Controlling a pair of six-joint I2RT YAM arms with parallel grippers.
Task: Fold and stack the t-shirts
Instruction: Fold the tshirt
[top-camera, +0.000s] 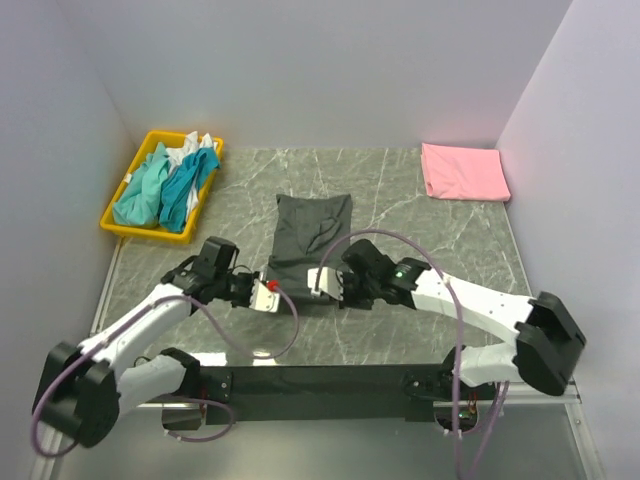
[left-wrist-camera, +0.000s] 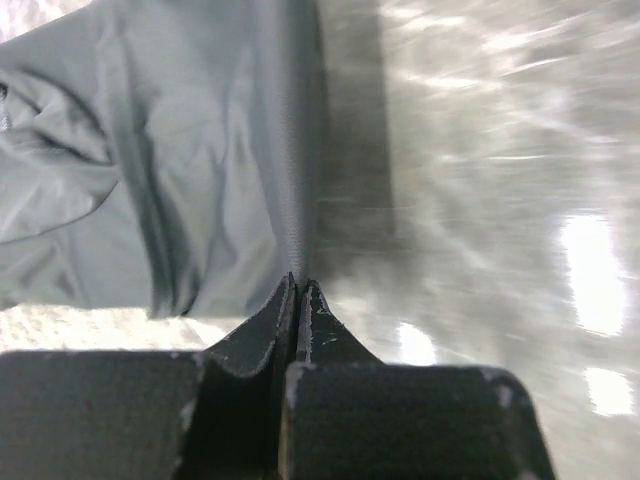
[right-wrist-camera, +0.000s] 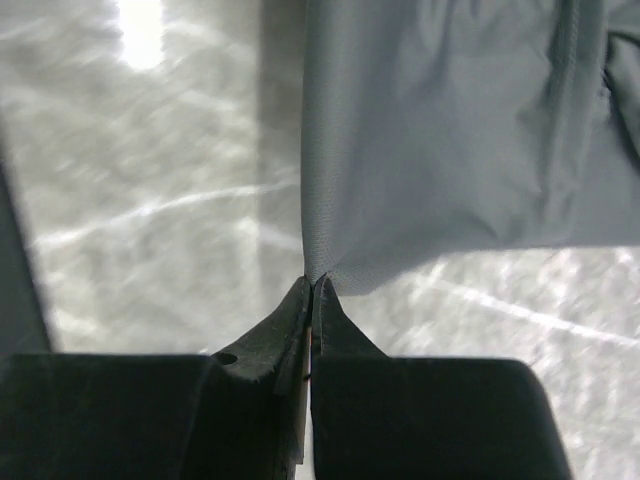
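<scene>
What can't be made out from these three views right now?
1. Top view: shirt count in the yellow tray; the teal and white cloth is bunched together.
2. Top view: near hem of the dark grey t-shirt, covered by the left gripper and right gripper.
3. Wrist views: most of that shirt is cut off by the frame edges; the table is blurred.
4. Top view: layers in the pink t-shirt, too small.

A yellow plastic tray (top-camera: 140, 234) sits at the far left of the grey marbled table (top-camera: 400, 210).
</scene>
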